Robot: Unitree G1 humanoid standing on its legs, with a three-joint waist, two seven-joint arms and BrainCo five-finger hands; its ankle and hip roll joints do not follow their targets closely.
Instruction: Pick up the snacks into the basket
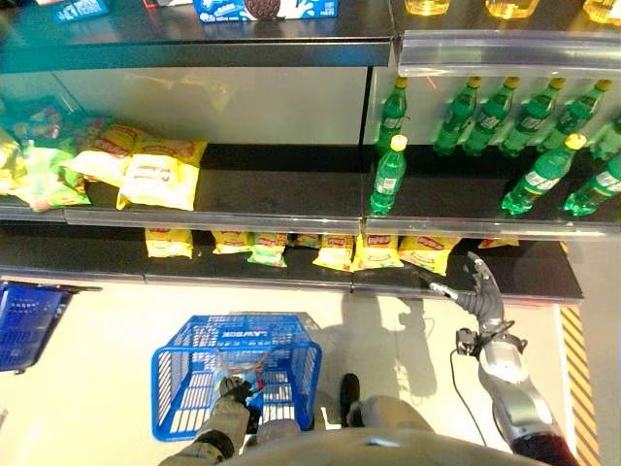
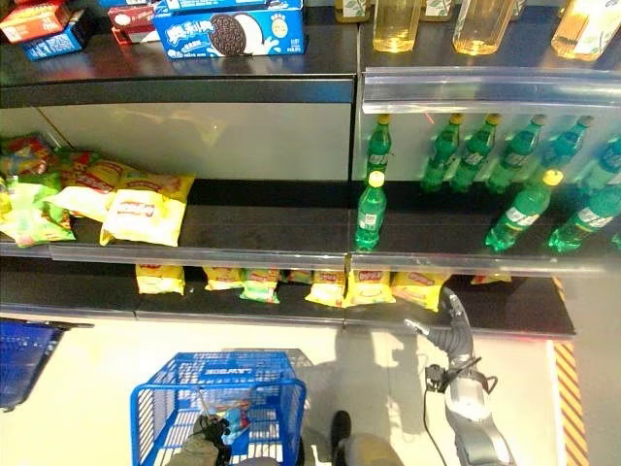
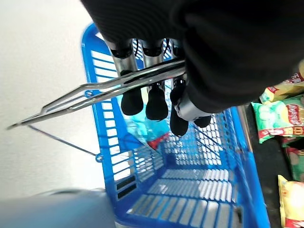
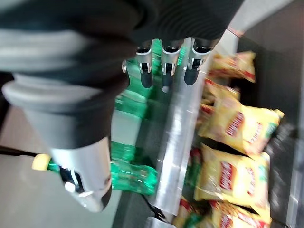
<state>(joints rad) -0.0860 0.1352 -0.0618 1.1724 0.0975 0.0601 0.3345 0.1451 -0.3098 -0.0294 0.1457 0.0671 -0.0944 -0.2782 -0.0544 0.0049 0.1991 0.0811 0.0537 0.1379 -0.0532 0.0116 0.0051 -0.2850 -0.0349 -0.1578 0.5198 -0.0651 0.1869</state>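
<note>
Shelves (image 1: 243,184) hold yellow snack bags (image 1: 160,173) at left and green bottles (image 1: 388,175) at right. Blue basket (image 1: 184,383) held above the floor; left hand (image 3: 152,90), fingers curled round its wire handle (image 3: 95,92). Right hand (image 1: 480,286) raised near the bottom-shelf snacks (image 1: 374,252), fingers relaxed, empty.

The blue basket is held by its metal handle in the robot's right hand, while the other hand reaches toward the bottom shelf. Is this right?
Not quite: the left hand holds the blue basket by its metal handle, fingers curled round it, as the left wrist view shows. The right hand is the one reaching toward the bottom shelf, as the left eye view shows.
</note>
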